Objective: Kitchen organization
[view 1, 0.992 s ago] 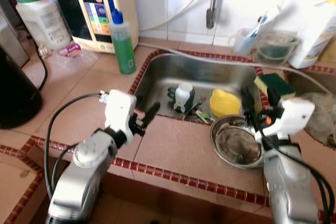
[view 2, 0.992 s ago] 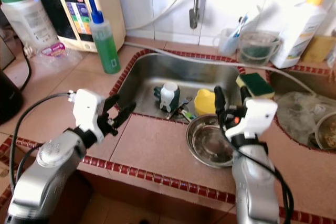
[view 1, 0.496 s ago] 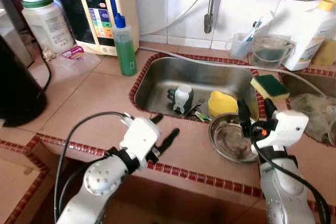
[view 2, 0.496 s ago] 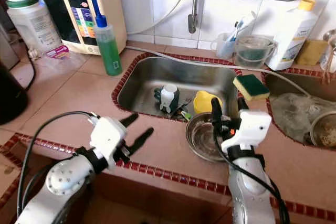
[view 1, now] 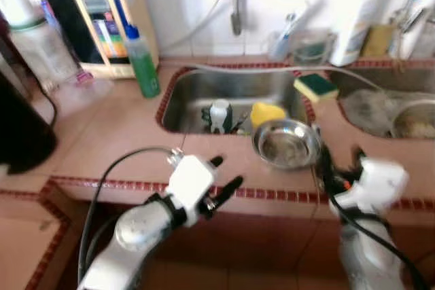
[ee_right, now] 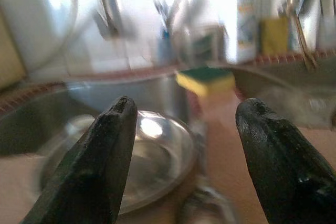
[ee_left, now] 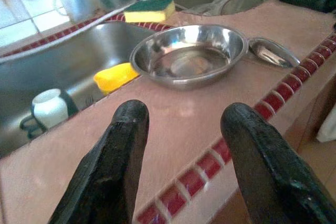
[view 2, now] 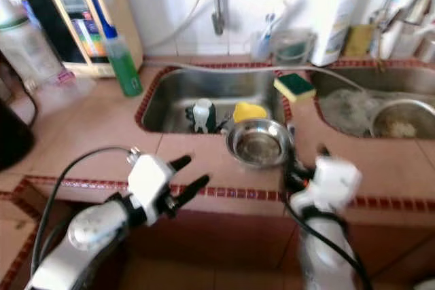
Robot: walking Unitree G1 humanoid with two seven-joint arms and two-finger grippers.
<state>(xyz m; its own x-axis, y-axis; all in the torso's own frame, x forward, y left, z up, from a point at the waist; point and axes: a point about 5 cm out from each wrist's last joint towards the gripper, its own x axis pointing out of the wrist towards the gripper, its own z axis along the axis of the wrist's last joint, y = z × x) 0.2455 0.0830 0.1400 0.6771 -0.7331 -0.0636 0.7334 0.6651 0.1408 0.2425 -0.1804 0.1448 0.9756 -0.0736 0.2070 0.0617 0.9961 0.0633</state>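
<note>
A bowl [view 1: 286, 143] sits on the counter [view 1: 115, 140] before the sink [view 1: 234, 93] — a sponge [view 1: 315, 87], seemingly, behind it.

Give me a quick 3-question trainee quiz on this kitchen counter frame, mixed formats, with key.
1. True or false: the steel bowl sits on the counter at the front edge of the sink, with neither gripper holding it.
2. Multiple choice: the yellow-and-green sponge rests
A) inside the steel bowl
B) on the tiled divider at the sink's right
C) beside the green bottle
3. Fill in: the fingers of the left gripper are ____.

Key
1. True. The right gripper is open with the bowl ahead of it, and the left gripper is apart from the bowl.
2. B
3. open
</note>
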